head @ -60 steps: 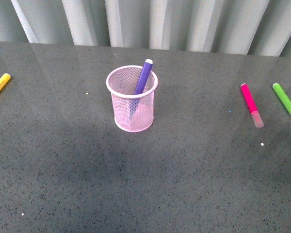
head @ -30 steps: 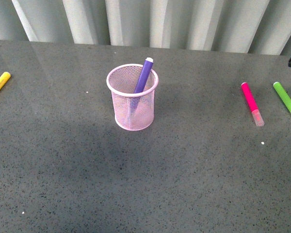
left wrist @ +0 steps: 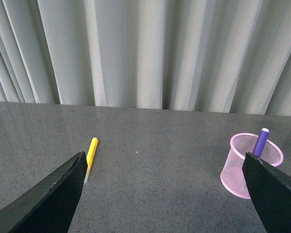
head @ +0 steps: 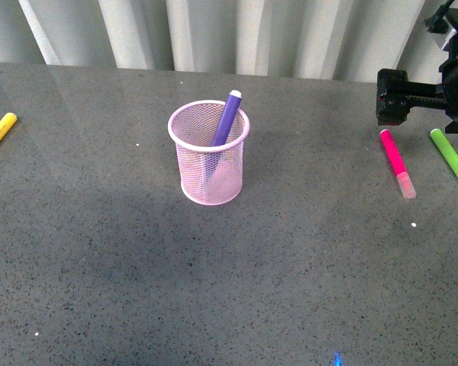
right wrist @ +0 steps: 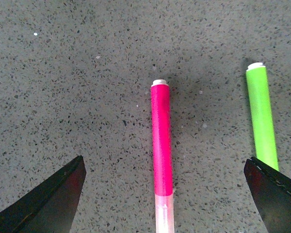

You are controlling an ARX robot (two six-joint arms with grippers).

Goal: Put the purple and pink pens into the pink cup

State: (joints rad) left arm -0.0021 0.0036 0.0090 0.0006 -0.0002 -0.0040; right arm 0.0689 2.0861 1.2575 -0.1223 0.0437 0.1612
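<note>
**Front view.** The cup (head: 214, 179) is shown upright, slightly left of the frame's centre, on a grey speckled table (head: 214, 290). The purple pen (head: 227, 114) is contained in it, tilted, with its upper end leaned on the far right of the rim and projecting above it. The pink pen (head: 395, 158) is laid flat at the right of the frame, well apart from the cup, its clear cap turned toward the lower edge. A green marker (head: 449, 156) is laid near it, closer to the right edge and not touching. A yellow marker (head: 0, 133) is cut by the left edge. The right gripper (head: 424, 101) is seen at the upper right, over the far end of the pink pen.

**Right wrist view.** The jaws are spread wide and nothing is held. The pink pen is framed midway between the dark fingers (right wrist: 43, 204), and the green marker is partly hidden by one finger.

**Left wrist view.** The left gripper (left wrist: 160, 194) is shown with jaws spread wide and empty. The yellow marker and the cup are seen between its fingers, before a pleated curtain (left wrist: 145, 48)
</note>
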